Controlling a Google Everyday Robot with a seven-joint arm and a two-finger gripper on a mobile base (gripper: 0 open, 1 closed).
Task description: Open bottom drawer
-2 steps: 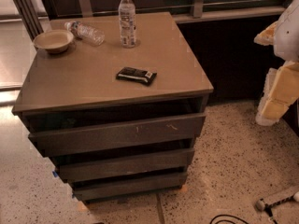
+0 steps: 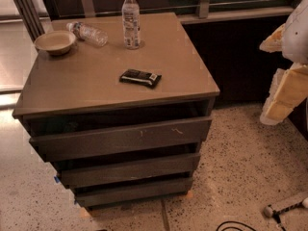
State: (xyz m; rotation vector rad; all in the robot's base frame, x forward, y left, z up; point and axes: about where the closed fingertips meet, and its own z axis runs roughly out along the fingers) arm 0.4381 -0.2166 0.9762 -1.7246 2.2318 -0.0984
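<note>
Speckled floor is surrounding the table; bottom drawer is sitting lowest under its front edge. Gripper is hovering off the front-right corner, state unclear. I'd be hooking the drawer's top lip, pulling straight.

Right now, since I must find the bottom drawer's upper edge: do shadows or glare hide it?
Camera view: dim, warm light; the bottom drawer front catches light, while the gap above it lies in deep shadow, so its upper edge stands out; no glare there; the gripper, at the right edge away from the cabinet, is brightly lit.
</note>
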